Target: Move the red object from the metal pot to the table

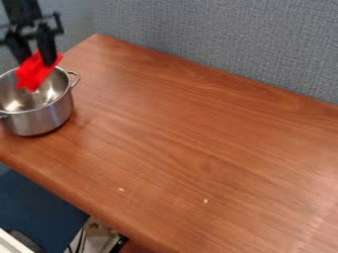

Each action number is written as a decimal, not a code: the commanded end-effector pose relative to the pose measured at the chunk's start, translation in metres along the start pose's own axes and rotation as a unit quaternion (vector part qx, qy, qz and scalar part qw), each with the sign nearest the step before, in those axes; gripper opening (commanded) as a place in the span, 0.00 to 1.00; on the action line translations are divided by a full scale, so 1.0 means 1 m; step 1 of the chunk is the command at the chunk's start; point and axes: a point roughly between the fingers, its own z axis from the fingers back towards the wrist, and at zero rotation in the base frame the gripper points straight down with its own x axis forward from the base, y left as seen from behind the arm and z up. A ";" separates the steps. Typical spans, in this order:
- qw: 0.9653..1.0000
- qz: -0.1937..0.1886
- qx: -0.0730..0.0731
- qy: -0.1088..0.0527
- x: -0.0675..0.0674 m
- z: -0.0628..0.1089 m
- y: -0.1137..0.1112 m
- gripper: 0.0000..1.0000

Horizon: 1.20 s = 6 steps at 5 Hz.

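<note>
Red object (36, 70) hangs in the claw (36, 61), clamped between the dark fingers and lifted over the far rim of the metal pot (36, 101), with its lower end about level with that rim. We judge it light and soft, a small cloth that should bend and crumple under the pinch. Its smooth faces may be slippery, so we would keep the hold across the folds near the upper end, as it seems to be taken now; the exact contact is too small for us to make out. The pot looks shiny and light enough to slide if the cloth catches its edge, so we want full clearance before moving sideways. Open bench (199, 128) lies to the right, a forgiving place to set it down flat.
</note>
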 end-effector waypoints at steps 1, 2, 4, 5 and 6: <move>0.997 -0.057 0.018 -0.052 -0.012 0.062 -0.048 0.00; 0.991 -0.123 0.041 -0.034 -0.021 0.065 -0.102 0.00; 0.980 -0.183 0.082 0.015 -0.059 0.022 -0.153 0.00; 0.965 -0.238 0.108 0.013 -0.080 -0.010 -0.189 0.00; 0.954 -0.272 0.129 -0.001 -0.099 -0.039 -0.225 0.00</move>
